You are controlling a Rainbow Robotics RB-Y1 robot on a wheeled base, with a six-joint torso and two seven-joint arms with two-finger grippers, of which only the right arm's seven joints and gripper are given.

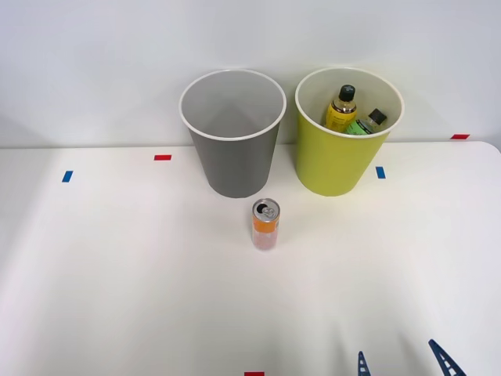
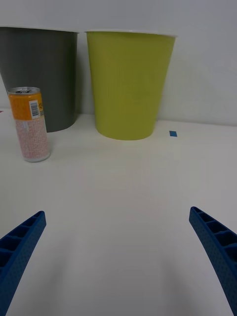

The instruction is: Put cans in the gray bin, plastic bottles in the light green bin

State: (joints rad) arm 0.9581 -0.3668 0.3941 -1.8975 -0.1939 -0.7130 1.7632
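Can is the last item out: right pincer sits spread and empty low over the tabletop, well short of it, with the can upright just before the gray bin. Both bottles already lie in the green bin. Best to approach level, straddle the can mid-body, close squarely, then lift clear of the gray rim before dropping.

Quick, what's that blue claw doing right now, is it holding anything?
Right gripper: open, holding nothing, with the orange can standing apart from it on the table.
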